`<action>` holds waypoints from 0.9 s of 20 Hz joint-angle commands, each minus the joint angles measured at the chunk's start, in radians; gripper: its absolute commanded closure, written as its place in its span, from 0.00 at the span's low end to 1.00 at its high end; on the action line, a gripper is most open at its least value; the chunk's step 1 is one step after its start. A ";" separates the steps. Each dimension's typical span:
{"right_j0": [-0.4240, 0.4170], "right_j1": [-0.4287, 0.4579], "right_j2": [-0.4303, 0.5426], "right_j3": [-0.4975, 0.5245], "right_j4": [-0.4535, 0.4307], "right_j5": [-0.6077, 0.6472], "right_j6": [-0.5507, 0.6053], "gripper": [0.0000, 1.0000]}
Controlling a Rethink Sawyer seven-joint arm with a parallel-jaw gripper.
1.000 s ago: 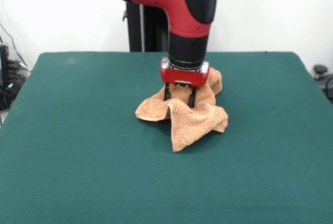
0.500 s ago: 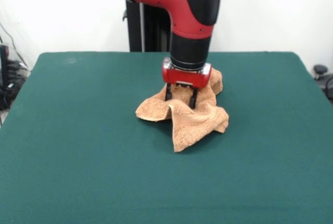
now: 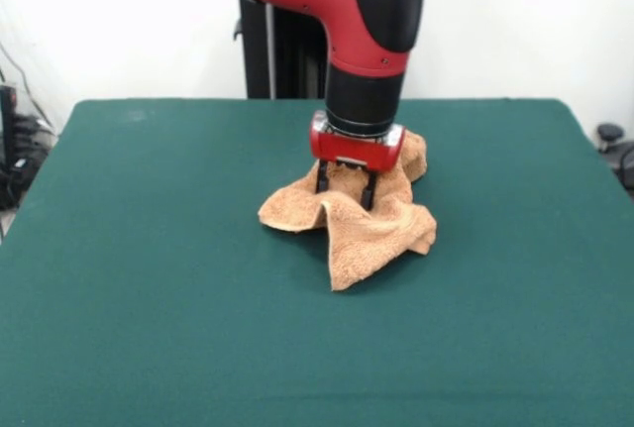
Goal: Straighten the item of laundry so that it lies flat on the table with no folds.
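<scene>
The towel (image 3: pixel 349 219) lay crumpled near the middle of the green surface (image 3: pixel 149 278), one corner pointing toward the camera. Just behind that fold, the pincer (image 3: pixel 344 189) stood with both fingers apart, tips pressed into the towel's top.

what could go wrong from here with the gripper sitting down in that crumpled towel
The towel is bunched in ridges, so the gripper, whose spread fingers straddle one fold, may pinch several layers and lift a lump instead of one edge. A pull from this middle spot might drag the whole towel across the table without opening it. The folded-under right part could stay tucked.
</scene>
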 commanded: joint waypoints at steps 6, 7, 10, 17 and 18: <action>0.100 0.220 0.255 -0.072 0.152 -0.157 0.367 0.00; 0.115 0.218 0.238 -0.078 0.157 -0.142 0.361 0.00; 0.197 0.202 0.140 -0.109 0.170 -0.067 0.332 0.00; 0.273 0.168 0.016 -0.122 0.174 0.062 0.278 0.00; 0.278 0.160 0.005 -0.119 0.171 0.075 0.272 0.00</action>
